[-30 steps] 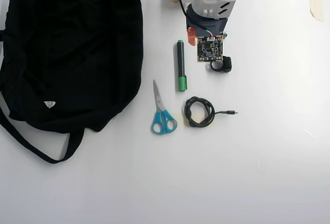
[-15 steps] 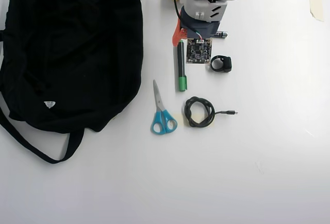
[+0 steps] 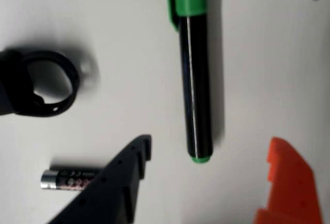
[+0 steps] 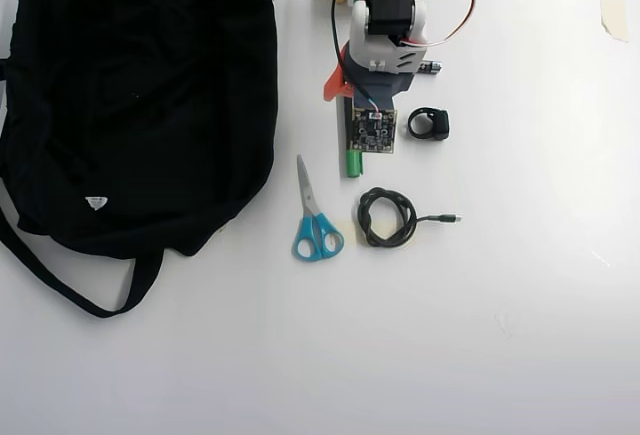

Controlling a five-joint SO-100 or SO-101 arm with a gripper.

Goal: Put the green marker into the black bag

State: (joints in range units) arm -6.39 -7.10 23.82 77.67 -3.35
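Note:
The green marker (image 3: 197,80) lies flat on the white table, black barrel with a green cap at the top of the wrist view and a green end at the bottom. My gripper (image 3: 211,144) is open; its black finger (image 3: 124,183) and orange finger (image 3: 289,183) stand either side of the marker's green end, touching nothing. From overhead, the gripper (image 4: 352,93) hovers over the marker's far end, and only the green cap (image 4: 353,162) shows clearly below the wrist's circuit board. The black bag (image 4: 130,95) fills the left side, well apart from the marker.
A black ring (image 4: 428,124) and a small battery (image 4: 428,66) lie right of the marker. Blue-handled scissors (image 4: 315,220) and a coiled black cable (image 4: 385,217) sit nearer the front. The bag's strap (image 4: 70,290) trails out at the lower left.
The arm swung left from beside the marker to directly over it. The battery it had covered now shows. Marker, bag and the other things have stayed put.

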